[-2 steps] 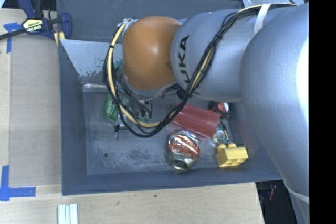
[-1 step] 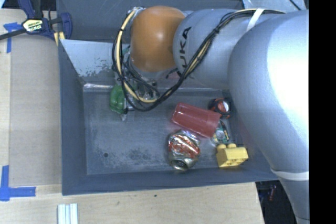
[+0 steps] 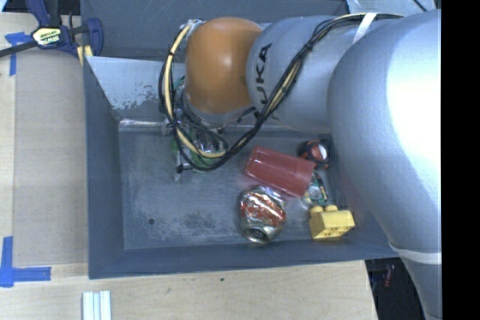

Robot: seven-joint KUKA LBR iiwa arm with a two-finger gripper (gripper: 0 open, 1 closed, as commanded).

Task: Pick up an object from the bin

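My gripper (image 3: 192, 148) hangs below the arm's wrist over the bin's back-left floor, near the back wall, above bare grey metal. Nothing shows in it. The nearest loose thing is a red translucent cylinder-like piece (image 3: 279, 170), lying on its side to the gripper's right and apart from it. In front of that lies a shiny round object with red and orange markings (image 3: 261, 215).
A yellow block (image 3: 331, 222) sits at the front right, with a small green-and-white item (image 3: 319, 192) just behind it. A small red and white round thing (image 3: 315, 152) lies by the arm. The arm covers the bin's right side.
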